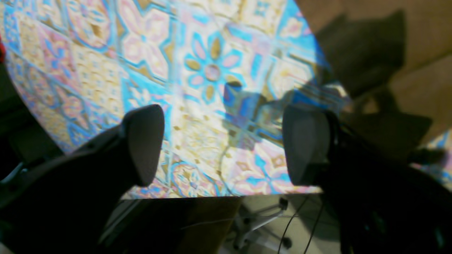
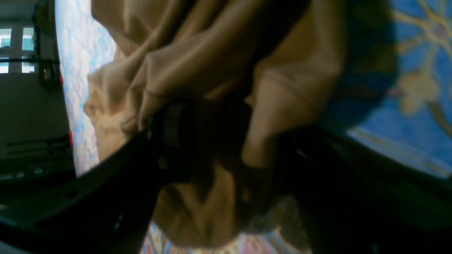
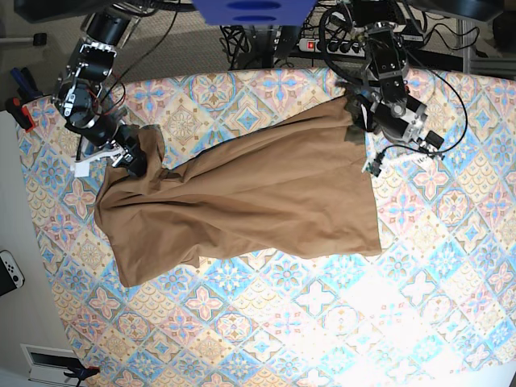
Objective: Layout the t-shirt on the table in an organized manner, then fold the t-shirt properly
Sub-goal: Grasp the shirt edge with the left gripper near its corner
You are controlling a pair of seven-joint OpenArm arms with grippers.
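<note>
Right gripper [image 2: 212,141]: we see its dark fingers pinching a bunched fold of the plain tan-brown fabric t-shirt [image 3: 266,189].
Left gripper [image 1: 222,144]: fingers spread, empty, we hover over the pastel diamond-tile patterned table [image 3: 339,314].
T-shirt: spread between our grippers, rumpled beside the right one.

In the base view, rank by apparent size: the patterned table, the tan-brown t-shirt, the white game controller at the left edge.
1. The pastel diamond-tile patterned table, largest.
2. The tan-brown t-shirt, covering a large part of it.
3. The white game controller, smallest, partly cut off by the frame.
</note>
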